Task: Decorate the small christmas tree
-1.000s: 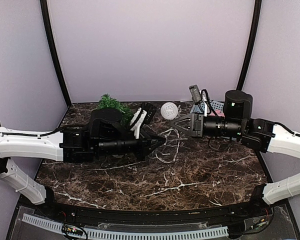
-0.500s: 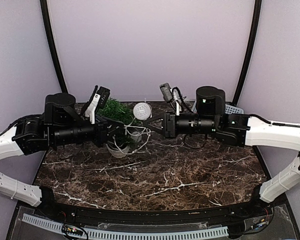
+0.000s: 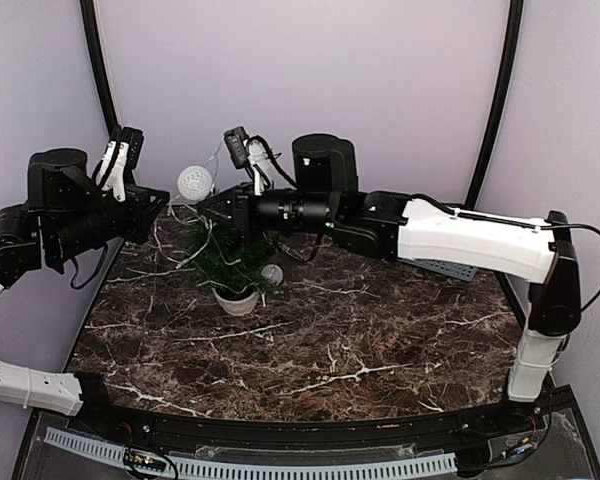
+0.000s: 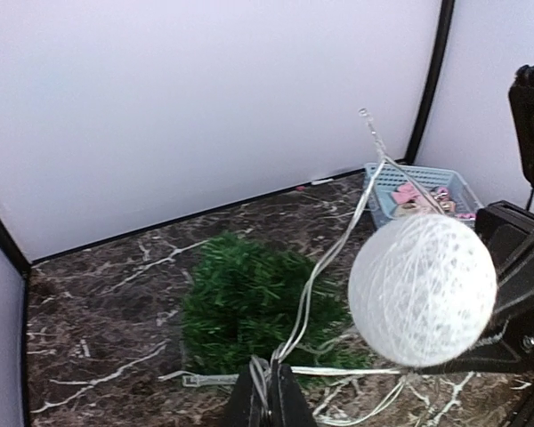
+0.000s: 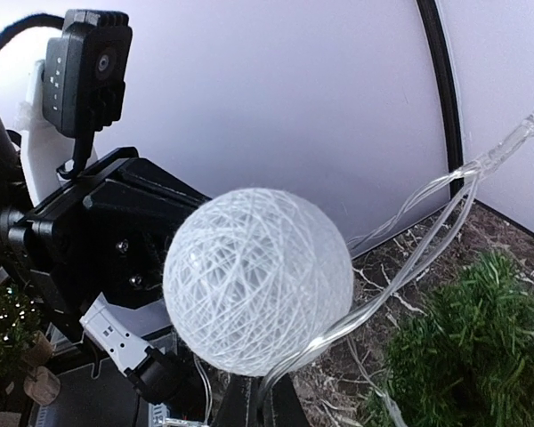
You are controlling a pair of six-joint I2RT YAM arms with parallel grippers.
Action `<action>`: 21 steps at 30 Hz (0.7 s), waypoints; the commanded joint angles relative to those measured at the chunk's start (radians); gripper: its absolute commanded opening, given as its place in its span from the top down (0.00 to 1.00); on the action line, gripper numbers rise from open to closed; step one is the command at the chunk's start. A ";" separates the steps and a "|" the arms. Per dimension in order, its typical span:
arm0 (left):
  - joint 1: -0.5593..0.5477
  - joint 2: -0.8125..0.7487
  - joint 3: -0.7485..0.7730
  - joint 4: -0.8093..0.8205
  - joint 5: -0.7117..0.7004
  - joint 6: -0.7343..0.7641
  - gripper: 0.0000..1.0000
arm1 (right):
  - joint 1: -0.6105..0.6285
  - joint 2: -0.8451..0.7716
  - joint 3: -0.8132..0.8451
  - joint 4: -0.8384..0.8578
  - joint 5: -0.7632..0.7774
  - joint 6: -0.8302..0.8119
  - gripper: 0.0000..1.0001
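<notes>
The small christmas tree (image 3: 228, 262) stands in its white pot (image 3: 237, 301) at the table's back left; it also shows as the tree (image 4: 249, 302) and the tree (image 5: 481, 356) in the wrist views. A clear light wire (image 4: 338, 249) with a white yarn ball (image 3: 194, 182) hangs above it. My left gripper (image 3: 163, 205) is shut on the wire, seen at the gripper (image 4: 269, 402). My right gripper (image 3: 209, 211) faces it, shut on the wire just under the ball (image 5: 256, 280), at the gripper (image 5: 265, 405). More wire loops droop down over the tree.
A light-blue basket (image 4: 418, 189) with small items sits at the back right, mostly hidden under the right arm in the top view. A second small white ball (image 3: 271, 272) lies beside the tree. Purple walls and black frame posts (image 3: 102, 80) close in the back.
Both arms have risen and swung to the back left, carrying the wire and ball from the table's middle to above the tree. Both grippers stayed shut.
</notes>
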 commanded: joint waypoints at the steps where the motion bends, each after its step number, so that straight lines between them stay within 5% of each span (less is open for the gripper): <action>1: 0.065 0.029 0.067 -0.045 -0.293 0.104 1.00 | 0.017 0.095 0.152 -0.125 -0.026 -0.064 1.00; 8: 0.196 0.098 0.039 0.103 -0.362 0.239 1.00 | 0.017 0.229 0.312 -0.169 -0.012 -0.094 1.00; 13: 0.344 0.152 0.010 0.176 -0.279 0.257 1.00 | 0.014 0.293 0.387 -0.204 0.030 -0.106 0.99; 21: 0.503 0.196 0.035 0.290 -0.163 0.300 1.00 | 0.003 0.231 0.346 -0.219 0.021 -0.130 0.41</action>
